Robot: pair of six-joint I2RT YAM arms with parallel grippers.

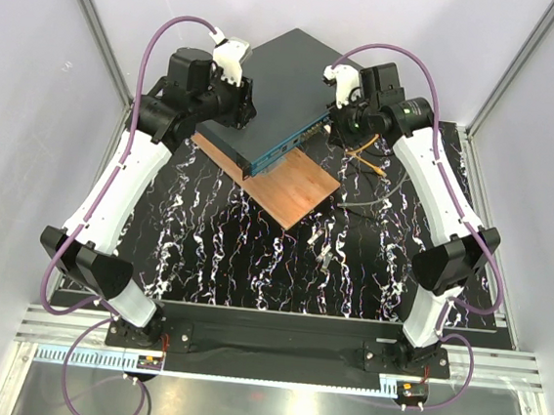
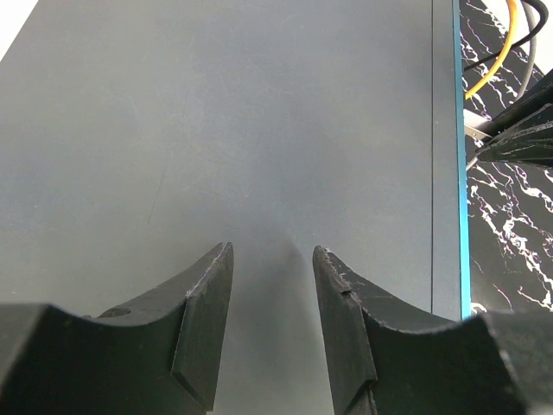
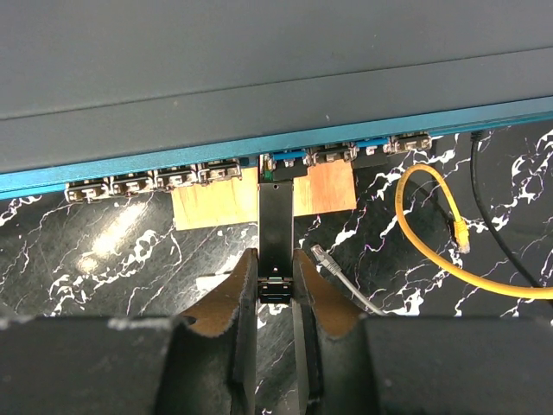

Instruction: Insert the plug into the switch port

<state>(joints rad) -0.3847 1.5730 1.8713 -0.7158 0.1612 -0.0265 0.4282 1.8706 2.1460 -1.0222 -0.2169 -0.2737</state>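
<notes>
The switch [image 1: 278, 90] is a flat dark grey box with a teal front face [image 3: 173, 169] carrying a row of sockets. It rests on a wooden board [image 1: 293, 189]. My right gripper [image 3: 276, 259] is shut on the plug [image 3: 276, 216], here a long black bar. The plug's far end meets the front face between two socket groups. In the top view the right gripper [image 1: 339, 125] sits at the switch's front right. My left gripper [image 2: 272, 251] hovers open over the switch top [image 2: 216, 130], nothing between its fingers. From above, the left gripper [image 1: 238, 101] is at the switch's left edge.
A yellow cable [image 3: 415, 233] loops on the marbled black mat right of the plug. A grey cable with a pale clear connector [image 3: 321, 255] lies beside my right finger. A small loose piece [image 1: 323, 262] lies mid-mat. White walls and metal posts enclose the table.
</notes>
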